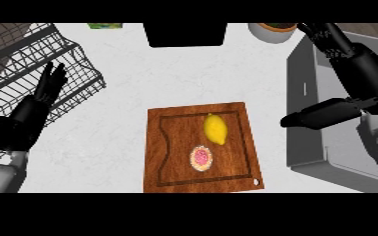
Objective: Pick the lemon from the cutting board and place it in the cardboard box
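Left hand (44,92) rests at the left edge over the wire dish rack (44,60), fingers straight and pointing up. On the white counter (125,105) lies the wooden cutting board (173,170); the lemon (215,129) sits on its upper half, long axis running up and down the view, just above a halved pink fruit (201,158). Right hand (325,114), fingers extended leftward, hovers right of the board, beside the grey box (306,130).

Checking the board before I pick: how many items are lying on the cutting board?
2. The lemon lies in the upper middle of the cutting board; a halved pink fruit lies just below it, nearer the robot. Nothing looks hidden there.
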`<state>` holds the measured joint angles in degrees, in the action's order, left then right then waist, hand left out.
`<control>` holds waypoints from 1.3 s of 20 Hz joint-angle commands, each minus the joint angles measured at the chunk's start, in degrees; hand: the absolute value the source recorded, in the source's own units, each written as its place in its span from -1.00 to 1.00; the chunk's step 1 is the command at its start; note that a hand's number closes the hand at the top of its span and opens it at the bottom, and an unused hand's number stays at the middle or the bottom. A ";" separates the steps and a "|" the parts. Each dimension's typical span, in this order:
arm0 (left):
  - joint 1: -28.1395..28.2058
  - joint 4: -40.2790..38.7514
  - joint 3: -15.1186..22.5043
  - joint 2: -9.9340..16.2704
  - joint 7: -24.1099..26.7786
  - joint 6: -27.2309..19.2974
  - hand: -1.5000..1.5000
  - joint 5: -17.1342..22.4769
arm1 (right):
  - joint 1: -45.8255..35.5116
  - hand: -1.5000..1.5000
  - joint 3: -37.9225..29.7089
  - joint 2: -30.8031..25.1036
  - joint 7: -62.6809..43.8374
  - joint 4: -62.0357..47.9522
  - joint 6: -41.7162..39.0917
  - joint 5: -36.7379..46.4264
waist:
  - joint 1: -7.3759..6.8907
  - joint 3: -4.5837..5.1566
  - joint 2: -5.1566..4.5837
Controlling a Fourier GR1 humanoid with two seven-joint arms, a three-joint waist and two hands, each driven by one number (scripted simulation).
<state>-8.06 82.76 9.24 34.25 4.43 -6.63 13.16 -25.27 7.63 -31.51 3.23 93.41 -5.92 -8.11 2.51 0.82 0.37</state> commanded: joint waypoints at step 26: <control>-7.07 5.76 4.04 -6.19 -1.01 5.36 0.00 -5.94 | -15.47 -1.00 31.79 3.87 -34.80 12.62 -30.21 35.45 | -3.33 -0.75 -0.16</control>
<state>-15.11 85.58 13.75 28.26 5.59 -1.10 7.50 -38.05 34.82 -34.59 -22.21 106.64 -32.86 24.23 -0.39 0.12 0.17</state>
